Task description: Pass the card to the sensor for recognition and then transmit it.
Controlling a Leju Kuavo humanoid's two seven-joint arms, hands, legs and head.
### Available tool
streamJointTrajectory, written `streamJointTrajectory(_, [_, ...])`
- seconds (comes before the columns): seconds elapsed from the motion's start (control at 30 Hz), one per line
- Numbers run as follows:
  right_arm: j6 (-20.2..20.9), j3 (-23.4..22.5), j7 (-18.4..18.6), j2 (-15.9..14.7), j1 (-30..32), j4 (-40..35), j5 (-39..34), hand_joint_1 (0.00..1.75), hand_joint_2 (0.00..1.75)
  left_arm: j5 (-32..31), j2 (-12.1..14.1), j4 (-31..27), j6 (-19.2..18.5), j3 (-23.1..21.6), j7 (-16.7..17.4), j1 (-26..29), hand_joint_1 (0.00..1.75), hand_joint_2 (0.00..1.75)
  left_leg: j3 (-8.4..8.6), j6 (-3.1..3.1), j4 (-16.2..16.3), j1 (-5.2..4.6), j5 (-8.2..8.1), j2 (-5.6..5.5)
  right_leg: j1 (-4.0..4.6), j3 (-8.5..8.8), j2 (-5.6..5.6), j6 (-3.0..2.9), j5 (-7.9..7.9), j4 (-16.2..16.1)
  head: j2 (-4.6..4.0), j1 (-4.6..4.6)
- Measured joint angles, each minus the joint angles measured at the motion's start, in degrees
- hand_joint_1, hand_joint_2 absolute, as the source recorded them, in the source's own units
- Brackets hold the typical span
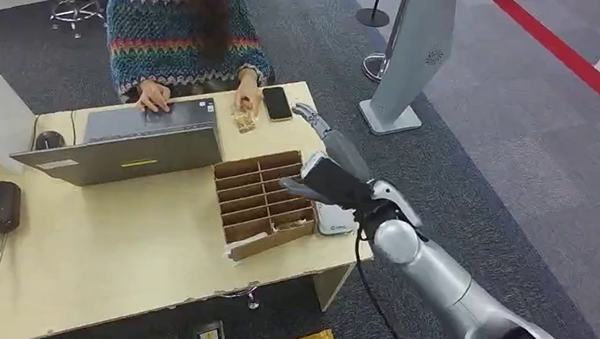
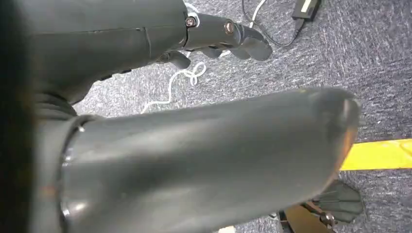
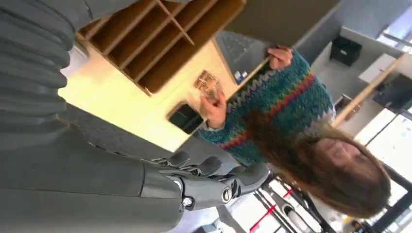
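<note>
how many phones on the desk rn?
1: a black phone lies flat at the desk's far edge, just right of the person's hand. More could be hidden behind the open laptop or inside the cardboard divider box.

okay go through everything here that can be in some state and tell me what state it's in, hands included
right hand: empty, fingers apart, raised beside the table's edge
left hand: empty, hanging over the carpet
laptop: lid open
phone: screen dark, flat on the table
divided box: open-topped
</note>
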Motion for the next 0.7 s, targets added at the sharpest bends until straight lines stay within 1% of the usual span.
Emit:
streamJointTrajectory(0.13, [2.9,-0.4,1.5,-0.3,3.7,-1.0,2.7,0.00,1.75,0.0,0.3,0.0,-0.4,0.4,0.0,0.0,0.00,0.00,-0.02,0.00,0.0,0.00,0.00,-0.01,0.00,0.01,0.00,0.00,0.00,0.0,0.00,0.02])
streamJointTrajectory(0.27, [5.8,-0.2,4.2,-0.3,5.5,-1.3,7.4,0.00,1.75,0.1,0.5,0.0,-0.6,0.7,0.0,0.0,0.00,0.00,-0.01,0.00,0.0,0.00,0.00,-0.01,0.00,0.01,0.00,0.00,0.00,0.0,0.00,0.00])
streamJointTrajectory(0.37, [8.2,0.9,7.4,-0.3,6.2,-1.4,13.9,0.00,1.75,0.1,0.5,0.0,-0.7,0.8,0.0,0.0,0.00,0.00,-0.02,0.00,0.0,0.00,0.00,-0.01,0.00,0.01,0.00,0.00,0.00,0.0,0.00,0.02])
streamJointTrajectory(0.5, [9.9,2.6,10.5,-0.3,6.8,-1.4,20.6,0.00,1.75,-0.2,0.5,0.0,-0.7,0.9,0.0,0.0,0.00,0.00,-0.02,0.00,0.0,0.00,0.00,-0.01,0.00,0.01,0.01,0.00,0.00,0.0,0.00,0.02])
streamJointTrajectory(0.6, [13.1,4.4,15.2,-0.3,6.8,-1.4,29.0,0.00,1.75,-0.5,0.5,0.0,-0.6,0.9,0.0,-0.1,0.00,0.00,-0.02,0.00,0.0,0.00,0.00,-0.01,0.00,0.01,0.00,0.00,0.00,0.0,0.00,0.02])
streamJointTrajectory(0.7, [15.3,6.5,18.1,-0.2,6.8,-1.6,34.9,0.00,1.75,-0.5,0.5,0.0,-0.5,0.9,0.0,-0.1,0.00,0.00,-0.02,0.00,0.0,0.00,0.00,-0.01,0.00,0.01,0.01,0.00,0.00,0.0,0.00,0.02])
